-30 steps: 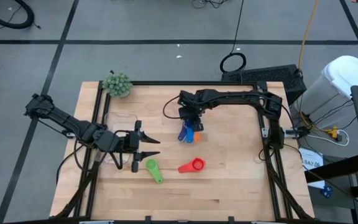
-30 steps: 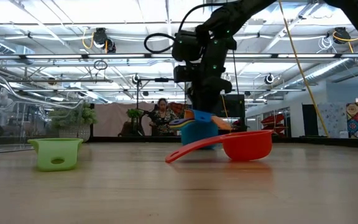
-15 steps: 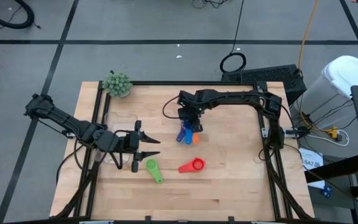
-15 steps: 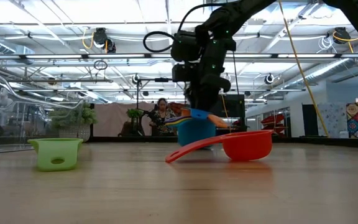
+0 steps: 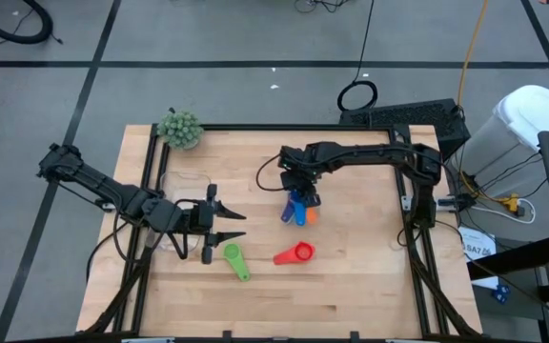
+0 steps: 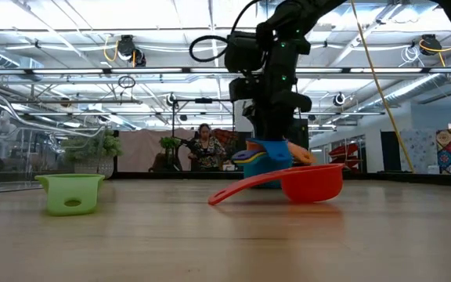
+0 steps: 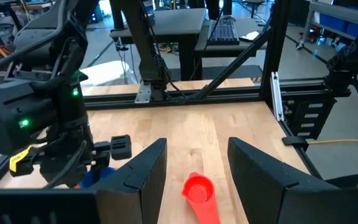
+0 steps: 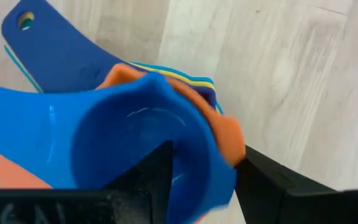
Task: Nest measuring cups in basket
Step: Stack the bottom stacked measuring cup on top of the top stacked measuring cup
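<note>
Measuring cups nested, wall between part-open right fingers; could slip apart. Left fingers parted, empty.

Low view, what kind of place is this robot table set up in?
Probably a large industrial lab or workshop: exposed ceiling beams with hanging lights, a person standing far behind the wooden table, and other desks with a keyboard in the left wrist view.
</note>
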`<act>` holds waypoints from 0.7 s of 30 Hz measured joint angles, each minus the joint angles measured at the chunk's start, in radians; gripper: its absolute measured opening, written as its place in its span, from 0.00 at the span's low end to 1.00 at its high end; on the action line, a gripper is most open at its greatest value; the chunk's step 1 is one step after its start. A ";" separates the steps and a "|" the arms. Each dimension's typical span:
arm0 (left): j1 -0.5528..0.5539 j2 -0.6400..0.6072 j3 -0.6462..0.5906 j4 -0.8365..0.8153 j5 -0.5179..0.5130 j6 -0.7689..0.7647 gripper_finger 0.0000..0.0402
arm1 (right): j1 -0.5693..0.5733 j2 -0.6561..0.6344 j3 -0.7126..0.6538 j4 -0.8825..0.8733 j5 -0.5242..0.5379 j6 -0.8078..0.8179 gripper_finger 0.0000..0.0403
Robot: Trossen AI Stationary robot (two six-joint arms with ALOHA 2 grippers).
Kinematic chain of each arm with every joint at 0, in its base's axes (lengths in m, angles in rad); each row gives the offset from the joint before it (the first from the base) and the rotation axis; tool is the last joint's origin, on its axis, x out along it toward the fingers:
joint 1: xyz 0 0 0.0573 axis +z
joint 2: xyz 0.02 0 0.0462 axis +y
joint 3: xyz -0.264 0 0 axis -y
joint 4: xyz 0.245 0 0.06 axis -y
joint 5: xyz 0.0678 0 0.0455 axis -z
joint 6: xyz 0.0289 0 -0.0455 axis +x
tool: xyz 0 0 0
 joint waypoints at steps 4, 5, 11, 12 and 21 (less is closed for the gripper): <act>0.000 0.000 0.000 0.004 0.000 0.007 0.43 | 0.015 -0.004 0.000 -0.005 0.003 -0.004 0.36; 0.000 0.000 0.000 0.005 0.000 0.007 0.43 | 0.019 -0.004 0.000 -0.004 0.004 -0.005 0.36; 0.000 0.000 0.000 0.004 0.000 0.003 0.43 | 0.031 -0.004 0.002 0.003 0.021 -0.042 0.39; 0.000 0.000 0.000 0.004 0.000 0.003 0.43 | 0.031 -0.005 0.002 -0.002 0.028 -0.048 0.41; 0.000 0.000 0.000 0.004 0.000 0.007 0.43 | 0.030 -0.006 0.004 0.003 0.148 -0.048 0.70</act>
